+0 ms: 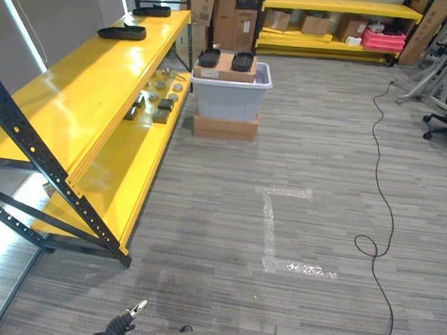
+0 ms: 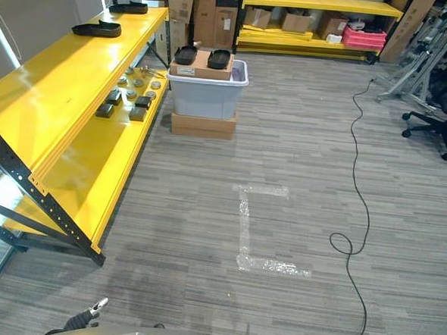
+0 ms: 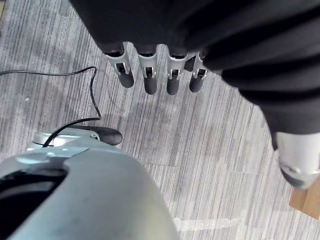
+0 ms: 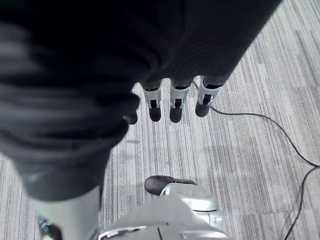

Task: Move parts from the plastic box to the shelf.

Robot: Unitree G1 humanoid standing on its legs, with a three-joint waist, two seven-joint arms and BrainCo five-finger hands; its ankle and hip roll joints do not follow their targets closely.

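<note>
- The plastic box (image 1: 229, 98) sits on a flat cardboard base on the floor, well ahead of the robot and just beside the far end of the yellow shelf (image 1: 69, 90).
- Two black tray-like parts (image 1: 209, 57) rest on top of a cardboard carton (image 1: 226, 67) inside the box, side by side. Two similar black parts (image 1: 122, 32) lie on the shelf's top level beyond the box end, and a cluster of small parts (image 1: 158, 99) sits on the lower level, next to the box.
- Left hand (image 3: 150, 75) hangs down over the carpet, fingers straight and relaxed, nothing in it.
- Right hand (image 4: 175, 102) does the same: loose fingers pointing at the floor, empty.
- So nothing's been picked up this round, as far as I can judge. The key relation is that the box is straight ahead and well apart from both hands, so neither can reach it from here.
- The box lies slightly toward the shelf side, so the left arm looks a bit nearer, but it's honestly close to even. My guess is a walk forward comes first.
</note>
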